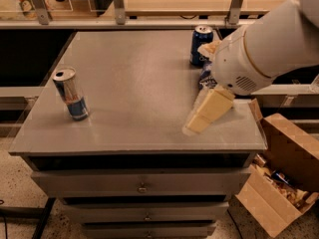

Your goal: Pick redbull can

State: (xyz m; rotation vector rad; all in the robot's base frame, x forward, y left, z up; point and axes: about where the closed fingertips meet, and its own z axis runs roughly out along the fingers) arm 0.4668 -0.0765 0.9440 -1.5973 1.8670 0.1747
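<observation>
In the camera view, your target, the redbull can (71, 94), stands upright near the front left corner of the grey table (134, 83), close to the left edge and well apart from everything else. The gripper (202, 117) is low over the front right part of the table, far across from the can.

The main risk is the approach. The can is slim and tall, so a low sweep from the right would likely nudge it before you close on it. That could tip it or push it off the left edge. A second risk is picking the wrong target. The wider dark blue can (201, 45) at the back right sits much nearer the arm (269, 49). It stands just beside the arm's bulky wrist, so a swing of the arm could knock it over.

The arm enters from the upper right, with the wrist above the table's right side. The gripper slants down and to the left toward the surface. It is spread wide open, and nothing shows in its grasp.
</observation>
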